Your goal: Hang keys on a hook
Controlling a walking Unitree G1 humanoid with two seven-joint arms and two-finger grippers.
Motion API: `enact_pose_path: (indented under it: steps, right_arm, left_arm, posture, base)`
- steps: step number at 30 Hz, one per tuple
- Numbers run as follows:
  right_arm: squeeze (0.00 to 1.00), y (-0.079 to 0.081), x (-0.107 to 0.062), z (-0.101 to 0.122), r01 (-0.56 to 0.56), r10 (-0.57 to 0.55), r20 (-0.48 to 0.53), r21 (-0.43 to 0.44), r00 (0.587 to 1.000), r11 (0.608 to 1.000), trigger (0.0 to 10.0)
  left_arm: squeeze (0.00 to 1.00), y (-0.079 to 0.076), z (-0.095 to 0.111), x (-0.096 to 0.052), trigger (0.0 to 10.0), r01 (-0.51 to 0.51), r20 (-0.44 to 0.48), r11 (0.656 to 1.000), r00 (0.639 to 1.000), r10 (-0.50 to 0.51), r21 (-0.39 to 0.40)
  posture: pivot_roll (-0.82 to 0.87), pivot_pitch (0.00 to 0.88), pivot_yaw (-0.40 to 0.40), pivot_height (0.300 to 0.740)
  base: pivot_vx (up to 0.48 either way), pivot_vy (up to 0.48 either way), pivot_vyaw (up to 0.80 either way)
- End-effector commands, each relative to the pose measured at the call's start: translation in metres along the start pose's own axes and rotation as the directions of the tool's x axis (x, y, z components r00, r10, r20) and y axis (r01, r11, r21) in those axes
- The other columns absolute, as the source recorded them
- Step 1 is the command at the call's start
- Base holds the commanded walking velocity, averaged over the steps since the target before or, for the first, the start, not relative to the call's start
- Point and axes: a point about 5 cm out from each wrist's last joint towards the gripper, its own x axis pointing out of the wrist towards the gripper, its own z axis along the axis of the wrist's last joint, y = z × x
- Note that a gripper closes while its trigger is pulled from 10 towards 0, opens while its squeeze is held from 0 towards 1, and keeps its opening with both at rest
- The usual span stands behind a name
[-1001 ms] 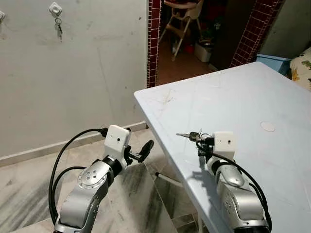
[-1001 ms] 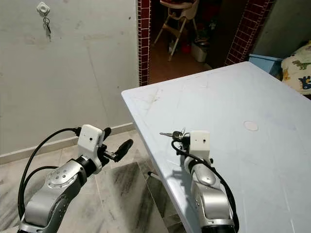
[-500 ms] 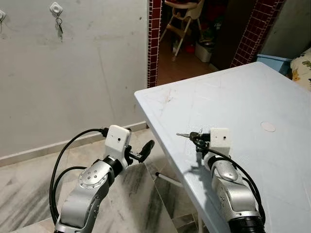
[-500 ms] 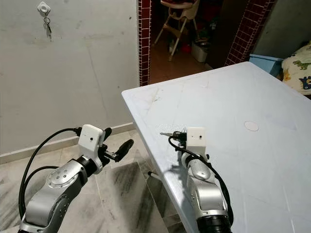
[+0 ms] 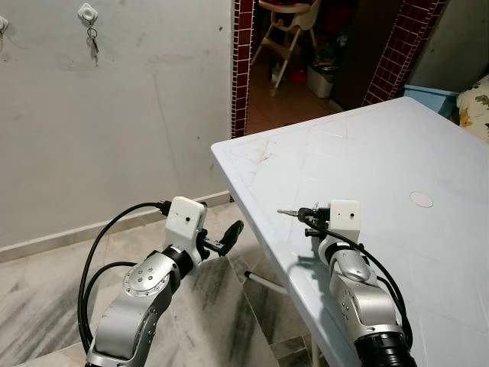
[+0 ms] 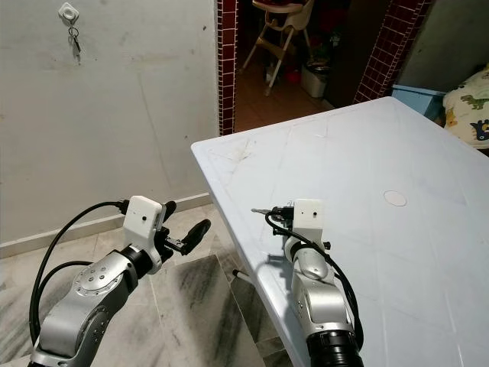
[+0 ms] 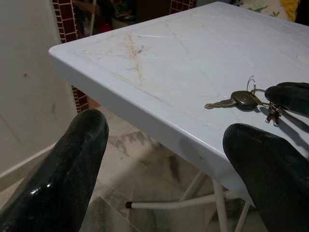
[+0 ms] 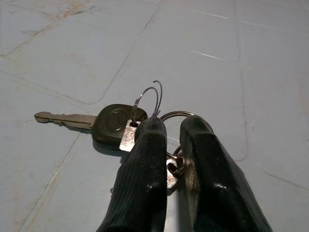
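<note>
A bunch of keys [image 8: 113, 125] with a dark-headed key and wire rings lies on the white table [image 5: 367, 153] near its front left edge. My right gripper [image 8: 174, 128] rests low on the table, slightly open around the rings of the keys [image 5: 294, 212]. My left gripper [image 5: 221, 233] hangs open over the floor, left of the table, with nothing between its fingers. In the left wrist view the keys [image 7: 241, 99] lie beyond the table edge. High on the wall at the far left is a white hook [image 5: 87, 12] with another set of keys [image 5: 92, 42] hanging from it.
A second hook [image 5: 2, 24] sits at the wall's left edge. A doorway framed by red tiled pillars [image 5: 241, 61] opens behind the table, with a high chair [image 5: 286, 30] inside. A blue box [image 5: 432, 98] and patterned bedding [image 5: 475, 103] lie far right. Marble floor [image 5: 46, 306] lies below.
My right arm has shifted slightly left and forward along the table, staying on the keys. The left arm has not moved.
</note>
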Motion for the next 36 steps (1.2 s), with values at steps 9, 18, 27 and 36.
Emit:
enact_pose_path:
  steps: [9,18,27,36]
  right_arm:
    - [0.0,-0.008,0.0,-0.009,0.031,-0.034,-0.064,-0.046,0.997,0.998,0.0]
    - [0.0,-0.007,-0.002,-0.022,0.004,-0.012,-0.129,-0.062,0.992,0.998,0.0]
    - [0.0,-0.009,-0.001,-0.016,0.027,-0.029,-0.093,-0.031,0.995,0.999,0.0]
    - [1.0,-0.012,-0.002,0.008,0.04,-0.04,0.044,0.01,0.998,0.999,10.0]
  left_arm:
    - [0.0,-0.003,0.004,0.0,10.0,0.006,0.013,1.0,1.0,-0.007,0.006]
    - [0.0,-0.003,0.004,0.0,10.0,0.011,0.012,1.0,1.0,-0.011,0.009]
    - [0.0,-0.004,0.004,0.001,10.0,0.015,0.013,1.0,1.0,-0.015,0.011]
    - [0.0,-0.003,0.004,0.001,10.0,0.015,0.013,1.0,1.0,-0.015,0.01]
  posture:
    - [0.12,0.0,-0.034,0.74]
    - [0.12,0.0,-0.037,0.74]
    - [0.12,0.0,-0.037,0.74]
    - [0.12,0.0,-0.035,0.74]
  base:
    - [0.0,0.0,0.0]
    - [0.0,0.0,0.0]
    - [0.0,0.0,0.0]
    - [0.0,0.0,0.0]
